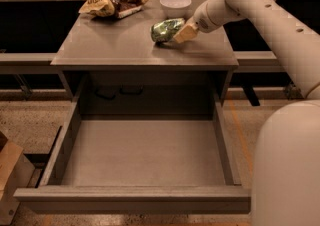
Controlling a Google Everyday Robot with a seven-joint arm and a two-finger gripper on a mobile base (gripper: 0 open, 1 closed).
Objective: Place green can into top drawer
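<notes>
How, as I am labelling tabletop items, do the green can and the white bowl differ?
The green can is shiny green and lies sideways; the white bowl is matte and upright. The tool is at the green can's right end; the white bowl stands untouched. Both look about equally wide.

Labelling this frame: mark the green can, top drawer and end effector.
green can (165, 30), camera view, green side wall.
top drawer (132, 199), camera view, front panel.
end effector (179, 33), camera view, tip, at the green can's right end.

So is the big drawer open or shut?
Open. The top drawer is pulled right out, its bare floor showing. The green can is on the table, at the gripper.
</notes>
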